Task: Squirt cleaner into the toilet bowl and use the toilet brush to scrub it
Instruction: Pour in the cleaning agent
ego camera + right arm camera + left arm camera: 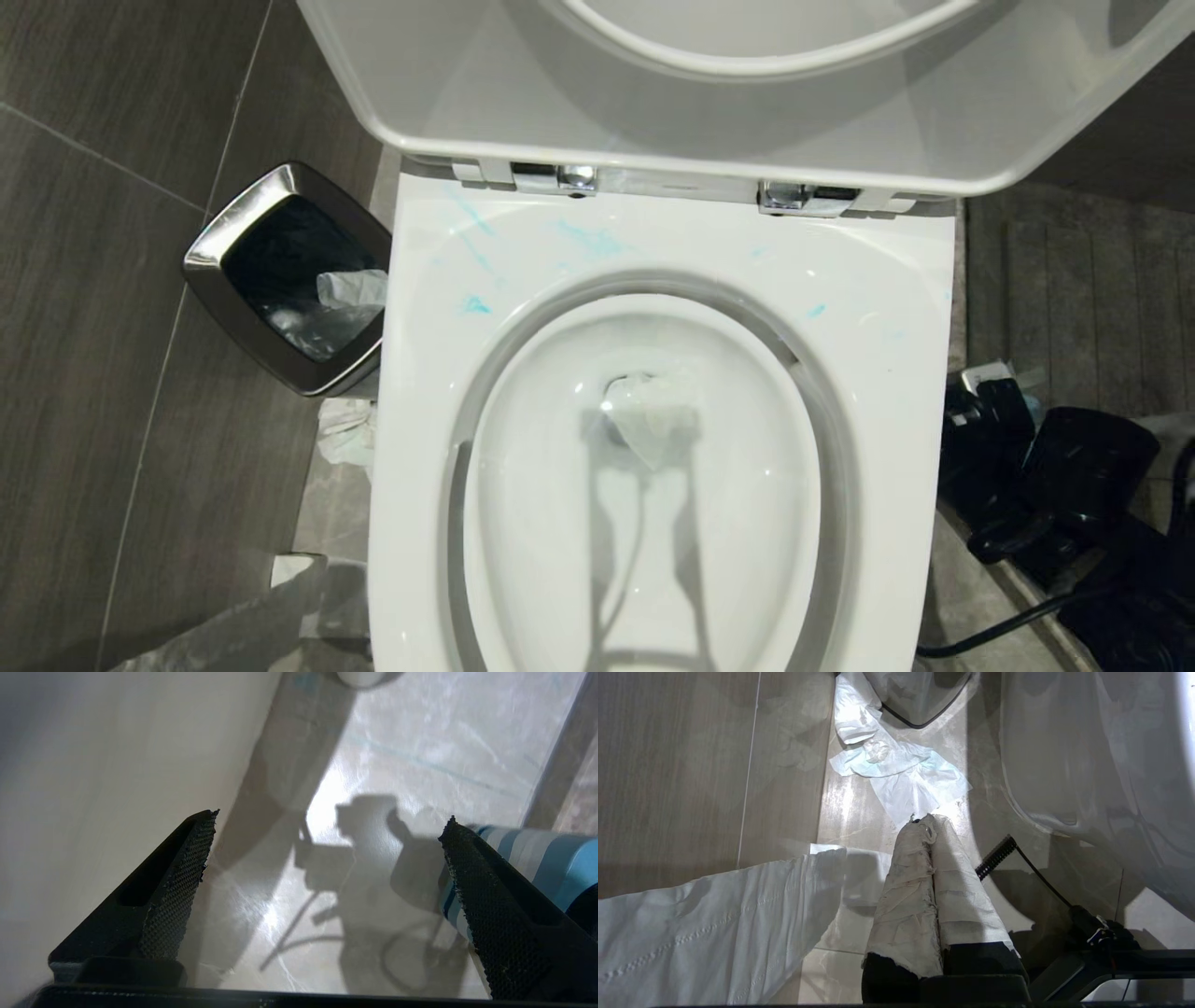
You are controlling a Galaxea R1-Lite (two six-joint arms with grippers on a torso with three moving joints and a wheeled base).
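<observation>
A: The toilet bowl fills the middle of the head view, lid up, with a wad of paper sitting at the drain. Where's the cleaner?

B: The cleaner shows as thin turquoise smears on the rim, upper centre, below the hinges. So I'd judge the squirting done and fetching the brush the step in hand.

A: Is the brush visible?

B: No handle anywhere. Only the right wrist view shows the striped blue holder, at its right edge just behind one finger of the right claw, which is spread wide and empty. Next it must find the handle and close on it.

A: And the left claw?

B: Bottom centre of its own view, wrapped fingers pressed together on nothing, above tissue on the floor. The steel bin sits left of the bowl.
</observation>
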